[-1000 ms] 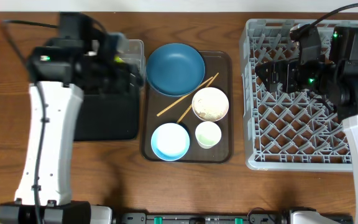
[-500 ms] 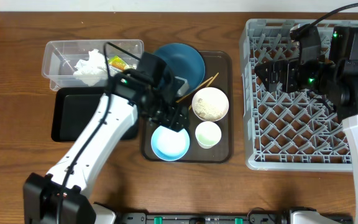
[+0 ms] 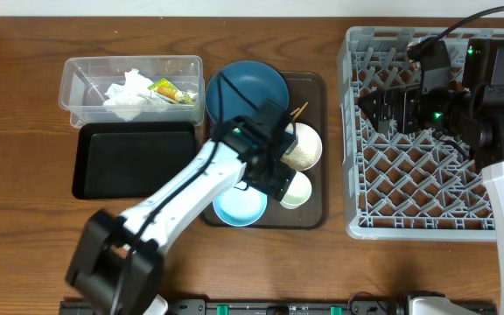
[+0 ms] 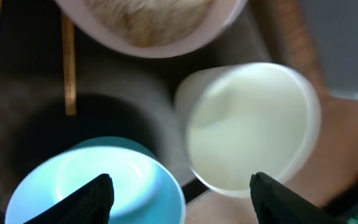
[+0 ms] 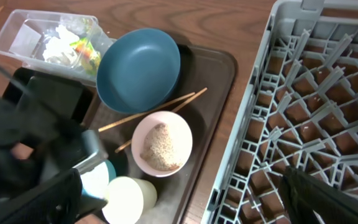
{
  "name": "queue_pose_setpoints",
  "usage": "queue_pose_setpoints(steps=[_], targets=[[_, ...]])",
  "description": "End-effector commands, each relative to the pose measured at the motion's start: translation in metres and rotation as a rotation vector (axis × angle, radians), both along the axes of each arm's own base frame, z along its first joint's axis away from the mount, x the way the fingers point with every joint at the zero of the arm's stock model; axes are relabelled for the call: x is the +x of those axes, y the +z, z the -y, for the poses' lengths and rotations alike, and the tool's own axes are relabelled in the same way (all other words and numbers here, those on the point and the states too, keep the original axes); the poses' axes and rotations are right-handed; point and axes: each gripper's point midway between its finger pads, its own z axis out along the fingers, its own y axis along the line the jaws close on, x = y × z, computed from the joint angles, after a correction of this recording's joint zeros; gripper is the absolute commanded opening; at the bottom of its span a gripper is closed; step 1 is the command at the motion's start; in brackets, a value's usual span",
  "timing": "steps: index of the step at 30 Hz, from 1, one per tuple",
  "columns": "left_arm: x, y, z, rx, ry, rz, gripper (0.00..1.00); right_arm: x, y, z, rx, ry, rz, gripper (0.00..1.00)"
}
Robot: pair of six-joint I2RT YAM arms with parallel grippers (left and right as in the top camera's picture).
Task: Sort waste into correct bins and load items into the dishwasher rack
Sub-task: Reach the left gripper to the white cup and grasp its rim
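Observation:
My left gripper (image 3: 276, 173) is open and empty, low over the brown tray. In the left wrist view it (image 4: 182, 190) has the small white cup (image 4: 247, 124) ahead on the right and the light-blue bowl (image 4: 98, 180) by its left finger. The cream bowl (image 4: 148, 25) with rice scraps and a chopstick (image 4: 69, 62) lie beyond. The dark-blue bowl (image 3: 243, 87) sits at the tray's back. Tissue (image 3: 128, 90) and the yellow-green wrapper (image 3: 166, 88) lie in the clear tub (image 3: 73, 74). My right gripper (image 3: 370, 103) is open and empty over the grey rack (image 3: 427, 175).
The black tray (image 3: 134, 157) lies in front of the clear tub. The brown serving tray (image 3: 313, 214) holds the dishes between the bins and the rack. My left arm (image 5: 30, 137) crosses the tray's left side and hides part of the chopsticks (image 5: 160, 109).
My left arm has swung right from the tub and black tray to above the brown tray, ending over the cup and light-blue bowl. The right arm has not moved.

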Motion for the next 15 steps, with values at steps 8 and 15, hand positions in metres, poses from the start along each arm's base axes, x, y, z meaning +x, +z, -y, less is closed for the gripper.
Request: queue_pose_setpoints(steps=[8,15], targets=[[0.008,-0.011,-0.001,0.048,0.044,0.031,0.62,0.001,0.005,0.003,-0.002,-0.009,0.008,0.99],[0.009,-0.011,0.004,0.046,0.043,0.047,0.55,0.001,0.004,0.006,-0.017,-0.022,0.006,0.99]])
